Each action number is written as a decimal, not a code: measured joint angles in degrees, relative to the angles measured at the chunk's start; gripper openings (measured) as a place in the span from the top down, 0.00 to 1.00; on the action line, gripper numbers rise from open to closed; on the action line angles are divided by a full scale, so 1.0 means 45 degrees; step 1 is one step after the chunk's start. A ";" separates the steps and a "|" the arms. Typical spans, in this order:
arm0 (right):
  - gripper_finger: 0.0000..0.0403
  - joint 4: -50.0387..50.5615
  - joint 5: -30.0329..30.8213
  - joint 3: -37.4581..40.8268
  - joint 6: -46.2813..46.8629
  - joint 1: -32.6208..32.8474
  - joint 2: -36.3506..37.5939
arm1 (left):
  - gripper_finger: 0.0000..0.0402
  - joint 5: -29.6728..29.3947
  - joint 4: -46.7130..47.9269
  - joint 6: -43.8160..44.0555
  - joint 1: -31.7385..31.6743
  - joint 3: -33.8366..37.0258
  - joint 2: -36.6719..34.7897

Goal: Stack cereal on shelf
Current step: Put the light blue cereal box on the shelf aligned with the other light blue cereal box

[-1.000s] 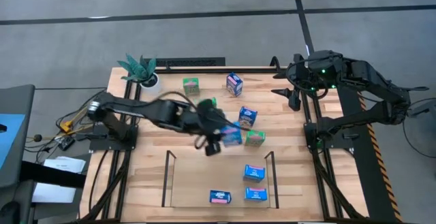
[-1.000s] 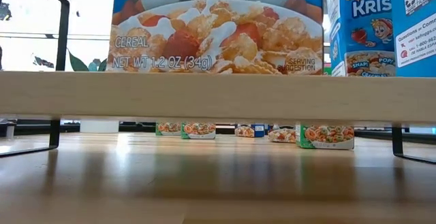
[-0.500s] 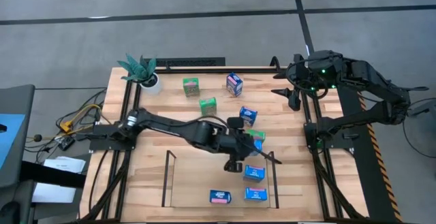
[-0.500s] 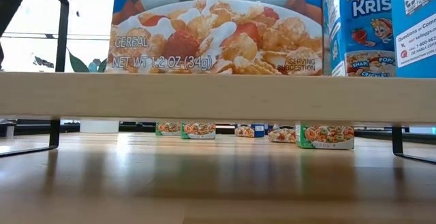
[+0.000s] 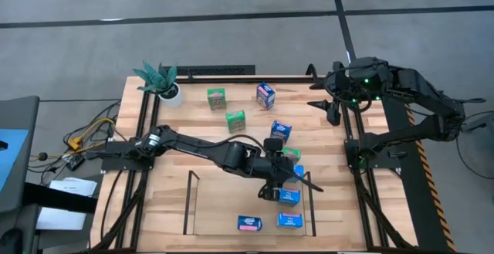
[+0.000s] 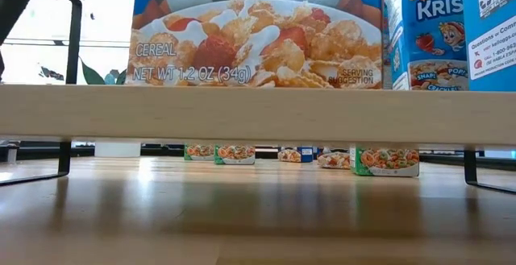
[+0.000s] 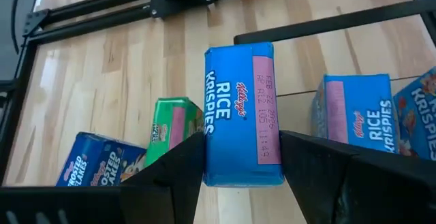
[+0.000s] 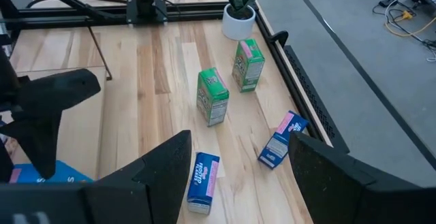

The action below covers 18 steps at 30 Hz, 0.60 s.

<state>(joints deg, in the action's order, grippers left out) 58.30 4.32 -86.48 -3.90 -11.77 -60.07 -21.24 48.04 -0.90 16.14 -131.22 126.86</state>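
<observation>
The left claw point(image 7: 240, 157) is clamped on a blue Rice Krispies box point(image 7: 242, 112), held over the shelf point(image 5: 191, 200) rail. Releasing here could topple it onto the neighbouring Rice Krispies box point(image 7: 351, 112). The right claw point(image 8: 238, 173) waits, fingers apart.

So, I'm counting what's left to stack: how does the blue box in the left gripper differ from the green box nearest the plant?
The blue box is clamped in the left gripper; the green box stands free on the table. The blue one is at the shelf rail; the green one is far from it, by the plant. Both are small cereal boxes, not yet shelved. The right gripper waits aside.
</observation>
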 joint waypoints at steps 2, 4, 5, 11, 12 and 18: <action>0.33 -0.0004 0.0000 0.0000 0.0000 0.0000 0.0000 | 0.57 -0.0022 -0.0064 0.0162 0.0000 0.0041 0.0146; 0.33 -0.0004 -0.0005 0.0000 0.0000 0.0000 0.0000 | 0.57 0.0201 0.0057 0.0229 0.0000 0.0082 0.0235; 0.33 0.0007 -0.0005 0.0000 0.0000 0.0000 0.0000 | 0.57 0.0311 -0.0060 0.0250 0.0005 0.0065 0.0352; 0.33 0.0125 -0.0010 0.0000 -0.0005 0.0000 -0.0005 | 0.57 0.0415 -0.0622 0.0649 -0.0005 0.0051 0.0570; 0.33 0.0154 -0.0010 0.0000 -0.0005 0.0000 -0.0005 | 0.57 0.0411 -0.0606 0.0679 -0.0005 0.0050 0.0575; 0.33 0.0380 -0.0015 0.0000 0.0097 0.0000 -0.0005 | 0.57 0.0350 -0.0587 0.1057 -0.0005 0.0055 0.0624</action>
<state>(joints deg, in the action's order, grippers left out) 60.01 4.25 -86.48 -3.46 -11.77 -60.10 -19.66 45.40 3.85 16.12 -130.98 129.67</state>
